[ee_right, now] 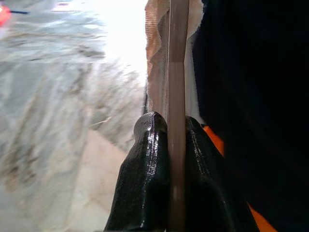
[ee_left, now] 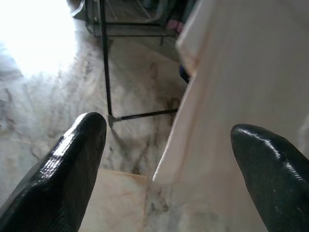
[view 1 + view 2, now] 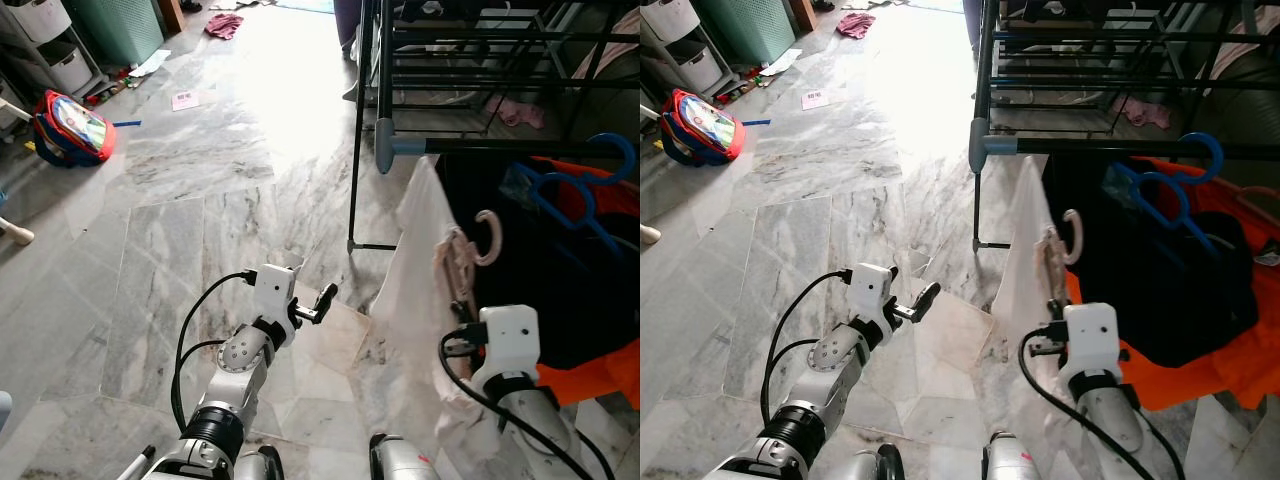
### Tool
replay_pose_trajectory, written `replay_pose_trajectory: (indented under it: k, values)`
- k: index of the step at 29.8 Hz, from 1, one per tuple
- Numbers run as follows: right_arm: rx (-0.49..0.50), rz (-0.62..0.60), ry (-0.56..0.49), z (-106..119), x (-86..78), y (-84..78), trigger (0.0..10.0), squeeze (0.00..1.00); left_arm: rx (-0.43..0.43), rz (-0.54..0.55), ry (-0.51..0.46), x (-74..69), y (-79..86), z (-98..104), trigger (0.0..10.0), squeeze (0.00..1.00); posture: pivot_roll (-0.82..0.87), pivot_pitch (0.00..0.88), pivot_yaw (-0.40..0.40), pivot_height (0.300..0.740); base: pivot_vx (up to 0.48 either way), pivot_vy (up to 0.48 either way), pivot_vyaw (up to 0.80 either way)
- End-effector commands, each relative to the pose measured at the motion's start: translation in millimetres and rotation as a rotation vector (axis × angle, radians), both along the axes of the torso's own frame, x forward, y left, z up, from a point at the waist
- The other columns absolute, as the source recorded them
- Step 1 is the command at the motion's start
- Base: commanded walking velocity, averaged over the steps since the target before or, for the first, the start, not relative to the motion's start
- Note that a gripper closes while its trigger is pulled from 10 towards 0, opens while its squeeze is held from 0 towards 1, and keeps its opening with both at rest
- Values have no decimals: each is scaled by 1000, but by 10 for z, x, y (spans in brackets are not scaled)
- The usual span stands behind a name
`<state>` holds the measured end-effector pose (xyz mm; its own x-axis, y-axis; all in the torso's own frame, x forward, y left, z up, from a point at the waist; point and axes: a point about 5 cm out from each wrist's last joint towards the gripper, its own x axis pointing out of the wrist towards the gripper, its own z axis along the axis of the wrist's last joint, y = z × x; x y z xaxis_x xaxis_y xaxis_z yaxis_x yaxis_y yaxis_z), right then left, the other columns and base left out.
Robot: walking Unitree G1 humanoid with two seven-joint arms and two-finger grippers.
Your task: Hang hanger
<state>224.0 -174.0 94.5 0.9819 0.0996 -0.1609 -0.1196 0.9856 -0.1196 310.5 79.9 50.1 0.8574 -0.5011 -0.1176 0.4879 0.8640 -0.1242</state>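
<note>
Head views: hanger with a pale garment, right of centre, below the rack rail; marble floor, bag far left.
Left wrist: left gripper spread, empty.
Right wrist: right gripper pinching the stiff, light hanger; cloth likely swings.

Hanger mostly behind garment

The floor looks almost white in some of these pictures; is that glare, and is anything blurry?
Yes: in the left eye view daylight washes out the marble floor near the drying rack; the left wrist view has the same white patch; in the right wrist view the floor smears, while the right claw, shut on the beige hanger, stays sharp.
</note>
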Motion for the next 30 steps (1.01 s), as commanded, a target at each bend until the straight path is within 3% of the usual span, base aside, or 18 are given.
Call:
replay_pose_trajectory:
  k: [1,3,9,14,24,30]
  values:
    - [8,60,-16,58,-12,62,10000,0,1,-24,44,-57,-14,-87,10000,0,-308,230,69,740,0,0,0]
    - [-2,127,-6,74,28,80,10000,0,-17,-50,68,-102,-48,-127,10000,0,-307,228,64,740,0,0,0]
    - [17,95,-5,65,64,49,10000,0,-31,-26,75,-112,-36,-134,10000,0,-294,220,53,740,0,0,0]
    - [81,84,1,28,25,127,10000,0,-14,7,84,-114,25,-152,10000,0,-278,214,47,740,0,0,0]
    - [102,96,11,-66,-12,174,10000,0,20,81,87,-131,132,-194,10000,0,-239,167,40,740,0,0,0]
    - [104,100,3,-122,159,218,10000,0,58,174,68,-71,283,-151,10000,0,-134,125,6,740,0,0,0]
